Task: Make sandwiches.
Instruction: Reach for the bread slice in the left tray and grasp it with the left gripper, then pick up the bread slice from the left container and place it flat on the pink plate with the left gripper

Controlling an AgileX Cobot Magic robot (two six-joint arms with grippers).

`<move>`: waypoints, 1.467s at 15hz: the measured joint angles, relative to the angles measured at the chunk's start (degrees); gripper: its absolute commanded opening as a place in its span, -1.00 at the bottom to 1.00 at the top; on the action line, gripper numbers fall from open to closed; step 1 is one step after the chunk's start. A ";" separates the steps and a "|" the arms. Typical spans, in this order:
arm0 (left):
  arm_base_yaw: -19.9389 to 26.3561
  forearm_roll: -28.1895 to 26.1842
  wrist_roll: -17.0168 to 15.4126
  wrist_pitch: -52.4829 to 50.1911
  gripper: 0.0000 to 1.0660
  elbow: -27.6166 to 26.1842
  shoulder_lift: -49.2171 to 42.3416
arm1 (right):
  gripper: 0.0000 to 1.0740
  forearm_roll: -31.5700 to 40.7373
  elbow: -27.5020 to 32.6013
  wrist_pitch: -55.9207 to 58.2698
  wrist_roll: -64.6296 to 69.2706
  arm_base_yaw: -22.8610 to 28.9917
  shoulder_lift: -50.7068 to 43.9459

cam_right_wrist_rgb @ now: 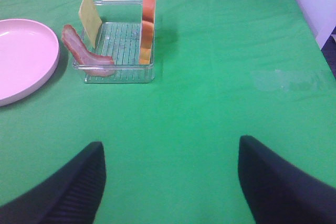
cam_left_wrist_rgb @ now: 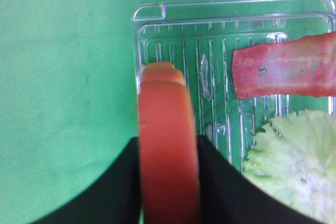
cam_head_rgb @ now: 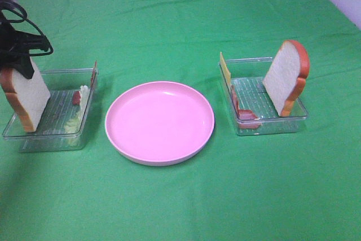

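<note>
**Left claw**: closed on the crust edge of a white toy bread slice with orange-brown crust, with black fingers pressed to both faces. The slice stands upright at the outer end of a clear ribbed plastic tray. Whether it rests on the tray floor or hangs just above it cannot be told.

**Same tray:** a pink-red toy bacon strip and a pale green toy lettuce leaf, near each other and apart from the slice.

**Centre of the green tabletop**: a round pink plate, carrying no layers yet.

**Right side:** a second clear tray holding a second bread slice upright, a square yellow toy cheese slice propped at the plate-side wall, and a second bacon strip.

**Right claw**: spread wide and holding nothing, well apart from its tray.

**Step in hand, as judged:** fetching the base slice.

**Next move:** it calls for lifting the slice clear of the tray wall, carrying it to the plate, and laying it flat before release.
</note>
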 measured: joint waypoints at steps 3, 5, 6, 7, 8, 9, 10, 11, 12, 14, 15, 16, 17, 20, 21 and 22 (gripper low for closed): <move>0.00 0.06 0.00 0.80 -1.00 -0.57 0.00 | 0.26 0.00 0.00 0.00 0.00 0.00 0.00; 0.00 0.17 0.00 4.64 -1.00 -2.41 -0.63 | 0.26 0.00 0.00 0.00 0.00 0.00 0.00; 0.00 0.17 0.00 6.70 -1.00 -3.61 -1.83 | 0.26 0.00 0.00 0.00 0.00 0.00 0.00; 0.00 0.17 0.00 8.65 -1.00 -5.10 -3.67 | 0.26 0.00 0.00 0.00 0.00 0.00 0.00; 0.00 0.00 0.00 10.54 -1.00 -6.42 -5.79 | 0.26 0.00 0.00 0.00 0.00 0.00 0.00; 0.00 -0.80 0.00 11.63 -1.00 -7.56 -8.14 | 0.26 0.00 0.00 0.00 0.00 0.00 0.00; 0.00 -2.75 0.00 12.20 -1.00 -8.08 -10.77 | 0.26 0.00 0.00 0.00 0.00 0.00 0.00; 0.00 -5.10 0.00 12.32 -1.00 -8.25 -12.83 | 0.26 0.00 0.00 0.00 0.00 0.00 0.00; 0.06 -10.20 0.74 12.38 -1.00 -8.31 -15.07 | 0.26 0.00 0.00 0.00 0.00 0.00 0.00; 0.06 -19.77 3.78 12.66 -1.00 -8.31 -15.81 | 0.26 0.00 0.00 0.00 0.00 0.00 0.00; 0.06 -22.35 4.98 12.95 -1.00 -8.31 -15.76 | 0.26 0.00 0.00 0.00 0.00 0.00 0.00; -0.57 -26.30 6.93 13.06 -1.00 -8.31 -15.30 | 0.26 0.00 0.00 0.00 0.00 0.00 0.00; -1.89 -29.85 8.94 13.01 -1.00 -8.31 -14.61 | 0.26 0.00 0.00 0.00 0.00 0.00 0.00; -9.00 -33.17 11.29 10.49 -1.00 -8.31 -10.66 | 0.26 0.00 0.00 0.00 0.00 0.00 0.00; -11.29 -33.29 11.23 9.51 -1.00 -8.31 -9.05 | 0.26 0.00 0.00 0.00 0.00 0.00 0.00; -13.01 -33.29 11.23 8.71 -1.00 -8.31 -7.45 | 0.26 0.00 0.00 0.00 0.00 0.00 0.00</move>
